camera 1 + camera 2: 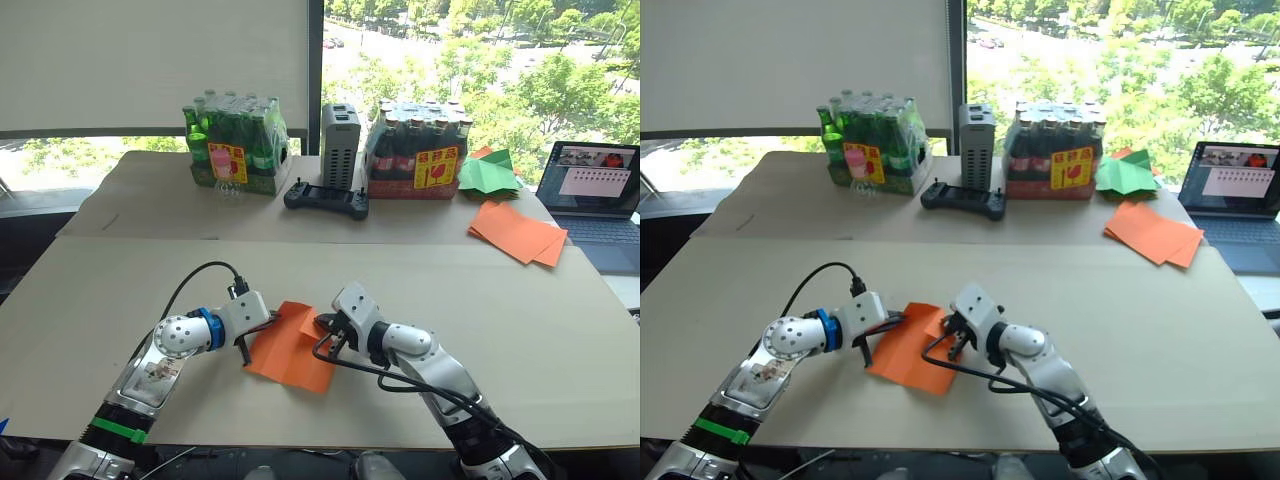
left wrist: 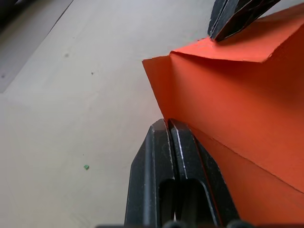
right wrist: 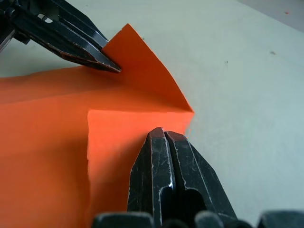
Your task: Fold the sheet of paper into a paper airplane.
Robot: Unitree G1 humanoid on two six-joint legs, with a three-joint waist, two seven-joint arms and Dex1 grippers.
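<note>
- Left wrist view: the left gripper (image 2: 169, 124) has its two black fingers pressed together, tips at the near edge of the sheet of paper (image 2: 237, 109); whether paper is pinched between them I cannot tell.
- Right wrist view: the right gripper (image 3: 164, 134) also has its fingers closed flat against each other, tips resting on a folded-over flap of the orange sheet, beside the folded corner.
- Left eye view: the sheet lies on the table (image 1: 120, 290) between the two grippers, touching both; its far corner is folded over by the right gripper's tips, and it is not yet a slim wedge.
- Beyond the right gripper, well apart toward the far right, a pile of flat orange sheets (image 1: 517, 233) lies on the table, with a green paper shape (image 1: 487, 174) just behind it.
- Straight beyond both grippers sits a black handheld controller (image 1: 326, 198), and behind it a grey upright box (image 1: 340, 146).
- Beyond the left gripper, a shrink-wrapped pack of green bottles (image 1: 233, 145) holds the bottles upright in rows.
- Beyond the right gripper, a second wrapped pack of dark bottles (image 1: 417, 149) stands the same way.
- Far right, an open laptop (image 1: 597, 200).
</note>
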